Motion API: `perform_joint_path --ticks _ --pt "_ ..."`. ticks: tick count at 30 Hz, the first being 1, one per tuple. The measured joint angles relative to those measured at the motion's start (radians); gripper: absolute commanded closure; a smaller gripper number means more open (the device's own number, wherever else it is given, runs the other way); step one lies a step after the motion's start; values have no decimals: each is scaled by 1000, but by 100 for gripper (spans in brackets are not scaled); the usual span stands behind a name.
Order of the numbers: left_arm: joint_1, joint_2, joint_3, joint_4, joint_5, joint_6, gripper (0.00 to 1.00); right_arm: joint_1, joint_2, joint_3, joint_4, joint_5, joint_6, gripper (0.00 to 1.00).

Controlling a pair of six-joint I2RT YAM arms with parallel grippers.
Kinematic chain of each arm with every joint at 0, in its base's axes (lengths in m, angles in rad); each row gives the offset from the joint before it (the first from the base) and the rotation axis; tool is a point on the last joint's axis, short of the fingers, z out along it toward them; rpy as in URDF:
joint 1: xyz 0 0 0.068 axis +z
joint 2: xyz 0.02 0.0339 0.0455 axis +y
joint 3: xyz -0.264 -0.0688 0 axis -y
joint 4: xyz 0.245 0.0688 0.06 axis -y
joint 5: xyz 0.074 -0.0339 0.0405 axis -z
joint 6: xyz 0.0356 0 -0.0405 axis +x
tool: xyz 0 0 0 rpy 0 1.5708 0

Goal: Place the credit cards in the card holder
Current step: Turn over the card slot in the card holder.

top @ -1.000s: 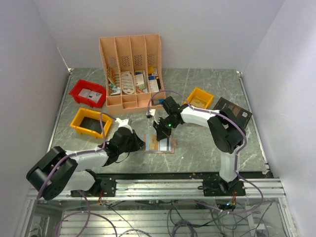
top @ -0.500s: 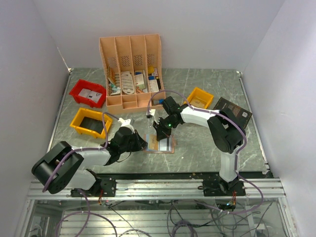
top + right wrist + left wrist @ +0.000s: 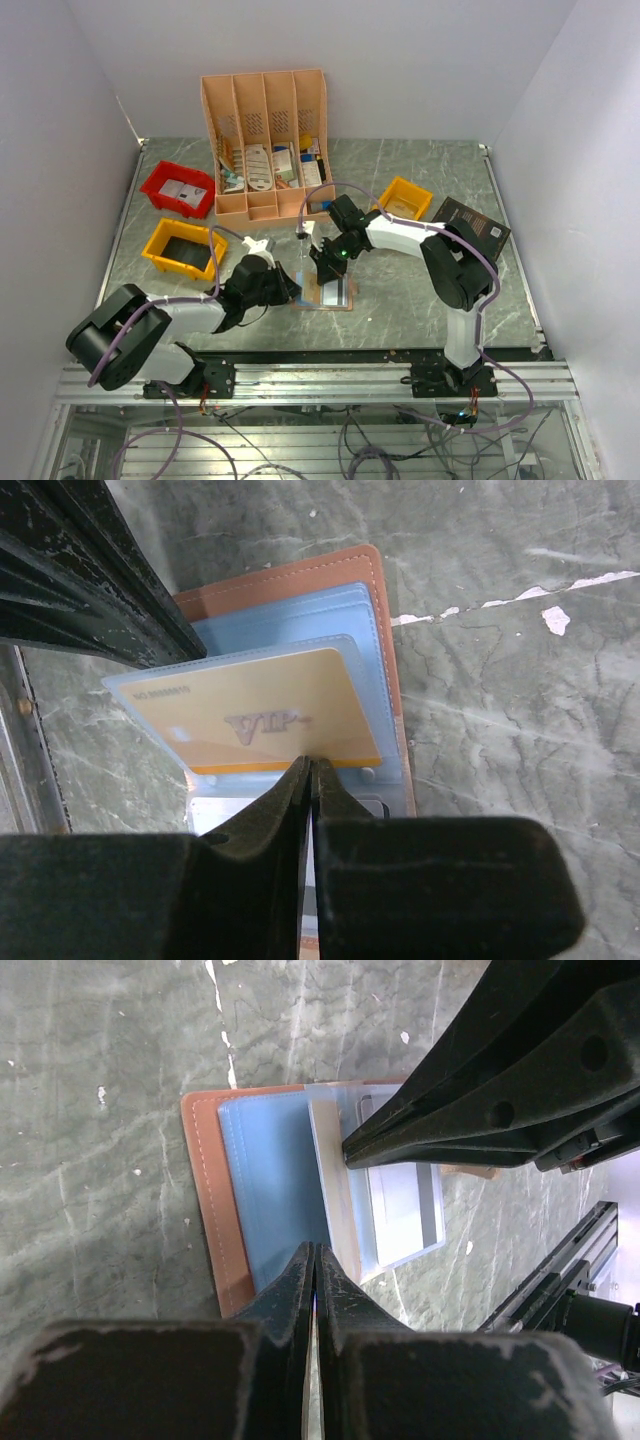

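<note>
The card holder (image 3: pixel 325 296) lies open on the table, tan-brown (image 3: pixel 210 1190) with pale blue clear pockets (image 3: pixel 330 570). A gold credit card marked VIP (image 3: pixel 270 715) sits in a raised clear pocket leaf. My right gripper (image 3: pixel 310 763) is shut, its tips against that card's near edge (image 3: pixel 325 272) (image 3: pixel 347 1150). A pale credit card (image 3: pixel 405 1210) with a dark stripe lies in the holder's far pocket. My left gripper (image 3: pixel 315 1250) is shut, tips over the blue pocket at the holder's left side (image 3: pixel 293 290). I cannot tell whether it pinches the pocket sheet.
A peach slotted organiser (image 3: pixel 265 140) stands at the back. A red bin (image 3: pixel 178 187) and a yellow bin (image 3: pixel 185 247) sit on the left. Another yellow bin (image 3: pixel 404 197) and a black book (image 3: pixel 472 222) are on the right.
My left arm has slid right, bringing its shut gripper to the holder's left side. The right arm and the gold card have not moved.
</note>
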Motion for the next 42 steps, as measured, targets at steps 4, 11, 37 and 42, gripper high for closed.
perform_joint_path --ticks 4,11,37,42 --pt "0 4 6 2 11 0 90 -1 -26 -1 -8 0 -8 88" --pt "0 15 36 5 23 1 90 -18 -139 -1 -23 -36 -52 87" --pt "-114 278 254 56 66 20 87 -323 -298 -8 -110 -304 -156 80" --pt "-115 273 270 26 61 45 87 -348 -298 -8 -111 -346 -161 80"
